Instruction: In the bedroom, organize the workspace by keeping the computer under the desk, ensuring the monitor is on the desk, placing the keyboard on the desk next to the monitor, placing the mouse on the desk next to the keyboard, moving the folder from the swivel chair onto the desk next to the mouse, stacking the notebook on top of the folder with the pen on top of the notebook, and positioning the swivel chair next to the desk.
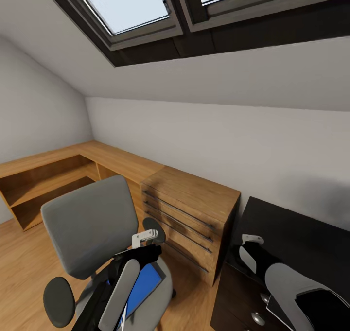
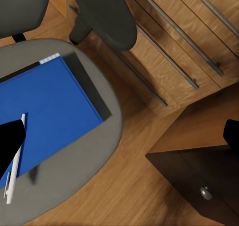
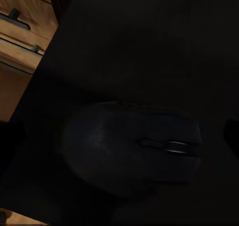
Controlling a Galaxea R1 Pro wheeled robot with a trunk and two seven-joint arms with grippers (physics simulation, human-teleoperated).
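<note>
— How many of each do you count?
— One swivel chair (image 1: 90, 224), grey, at seven o'clock in the head view. On its seat lies one blue notebook (image 2: 47, 111) over a dark folder (image 2: 89, 84), whose edge peeks out beside it, and one white pen (image 2: 15, 161) lies on the notebook. One mouse (image 3: 132, 149) sits on the dark desk (image 1: 291, 234) at five o'clock. One wooden drawer chest (image 1: 194, 209) stands between chair and desk.
— The arms?
— The left gripper (image 1: 146, 241) hangs over the chair seat, its fingers spread apart and gripping nothing. The right gripper (image 1: 250, 246) hovers directly above the mouse, fingers wide apart, not touching it.
</note>
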